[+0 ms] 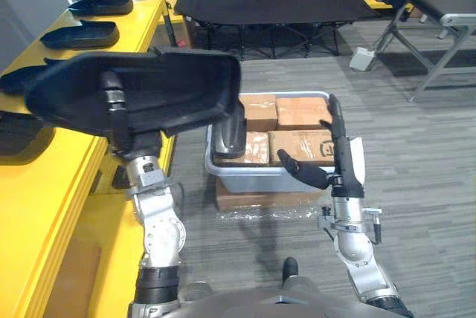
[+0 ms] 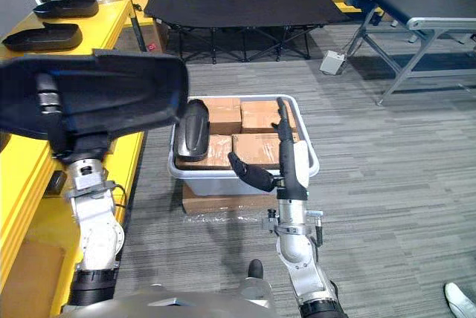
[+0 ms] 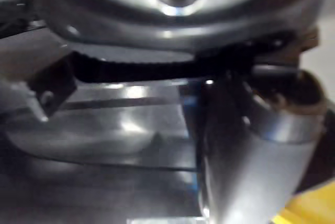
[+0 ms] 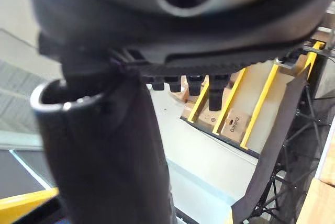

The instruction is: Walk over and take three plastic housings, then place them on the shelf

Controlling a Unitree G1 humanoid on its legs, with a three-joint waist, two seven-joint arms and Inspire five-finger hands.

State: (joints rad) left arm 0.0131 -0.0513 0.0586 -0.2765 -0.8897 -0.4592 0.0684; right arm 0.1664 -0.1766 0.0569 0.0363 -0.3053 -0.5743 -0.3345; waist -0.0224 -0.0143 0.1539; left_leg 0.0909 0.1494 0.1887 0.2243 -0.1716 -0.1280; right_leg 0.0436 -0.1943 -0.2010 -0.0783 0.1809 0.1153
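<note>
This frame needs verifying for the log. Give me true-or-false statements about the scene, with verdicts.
1. The left hand holds a black housing raised above the yellow shelf. True.
2. The right hand grips a housing. False: it is open and holds nothing.
3. A second housing stands in the grey bin beside cardboard boxes. True.
4. The shelf is bare. False: shelf housings lie on it.

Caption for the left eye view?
Left hand grips a black housing by the yellow shelf; open right hand near grey bin.
</note>
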